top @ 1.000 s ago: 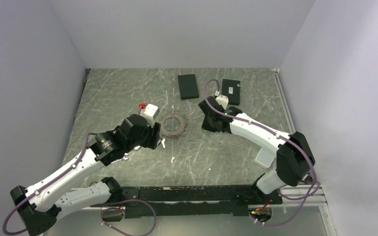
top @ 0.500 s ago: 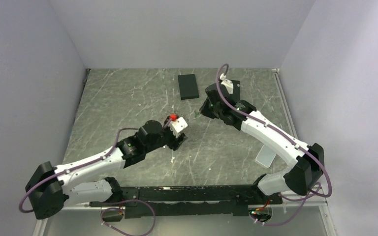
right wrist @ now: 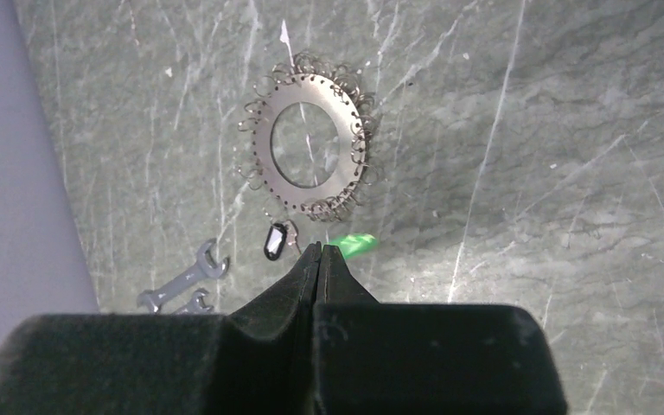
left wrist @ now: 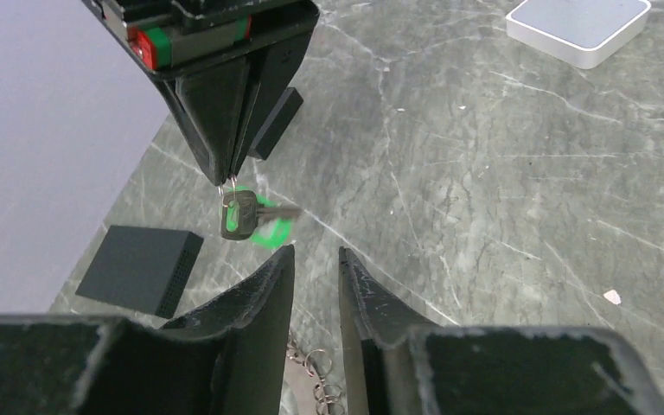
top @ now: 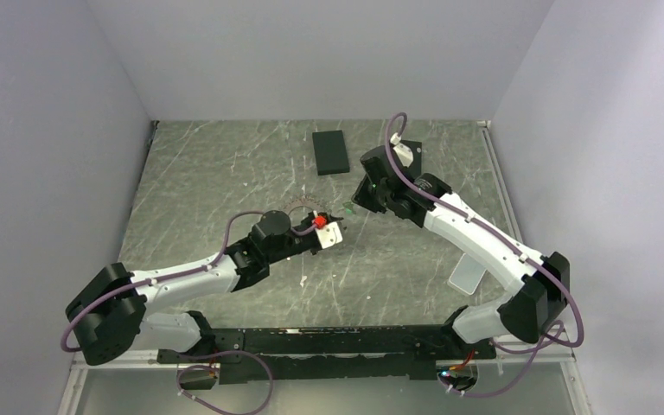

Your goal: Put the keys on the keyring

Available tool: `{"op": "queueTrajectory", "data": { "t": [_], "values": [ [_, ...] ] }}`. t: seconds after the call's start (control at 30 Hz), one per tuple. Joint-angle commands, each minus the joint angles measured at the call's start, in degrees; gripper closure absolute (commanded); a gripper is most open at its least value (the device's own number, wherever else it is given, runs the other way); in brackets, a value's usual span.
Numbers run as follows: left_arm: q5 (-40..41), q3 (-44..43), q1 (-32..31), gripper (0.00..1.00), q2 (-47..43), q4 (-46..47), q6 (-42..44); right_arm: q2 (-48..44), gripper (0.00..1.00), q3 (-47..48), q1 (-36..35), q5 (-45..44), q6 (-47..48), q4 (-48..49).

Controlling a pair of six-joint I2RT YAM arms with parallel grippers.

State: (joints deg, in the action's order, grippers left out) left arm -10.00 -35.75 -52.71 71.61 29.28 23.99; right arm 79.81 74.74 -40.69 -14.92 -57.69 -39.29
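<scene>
Marbled green tabletop [top: 207, 173], keyring [right wrist: 352, 143], dangling key [left wrist: 238, 215]

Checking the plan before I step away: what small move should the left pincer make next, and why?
Probably ease the left pincer forward to straddle the key. The key hangs from the shut right pincer, ahead of the left one's open gap, not yet inside it.

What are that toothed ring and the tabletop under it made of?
The keyring looks like thin metal: flat, dull grey, with a soft sheen and fine wire loops round its edge. The tabletop looks like grey-green marble with white veins, though it may be a printed laminate; the pictures cannot tell.
</scene>
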Motion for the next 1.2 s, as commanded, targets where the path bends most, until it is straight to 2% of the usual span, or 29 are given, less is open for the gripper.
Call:
{"op": "queueTrajectory", "data": {
  "t": [0.0,0.27,0.37,0.47,0.83,1.17],
  "values": [
    [-4.9,-2.4,-0.1,0.69,0.1,1.8,3.8,-2.7,1.0,-0.8,0.2,-0.6,-0.9,0.5],
    [-1.9,-2.4,-0.3,0.67,2.0,6.0,6.8,-3.2,1.0,-1.8,0.2,0.0,-0.9,0.9],
    [-0.4,-1.8,-0.3,0.58,3.0,9.5,6.7,-3.4,1.0,-2.3,0.2,0.8,-1.0,1.1],
    [0.1,-1.3,-0.4,0.54,4.0,13.3,6.4,-3.6,1.0,-2.6,0.2,1.0,-1.0,1.1],
    [2.5,-2.9,-0.6,0.64,8.2,16.6,7.9,-4.0,1.0,-2.7,0.2,2.0,-0.8,1.3],
    [5.4,-2.8,-0.9,0.67,8.9,19.6,9.2,-4.2,1.0,-3.1,0.2,2.3,-0.5,1.8]
  ]
}}
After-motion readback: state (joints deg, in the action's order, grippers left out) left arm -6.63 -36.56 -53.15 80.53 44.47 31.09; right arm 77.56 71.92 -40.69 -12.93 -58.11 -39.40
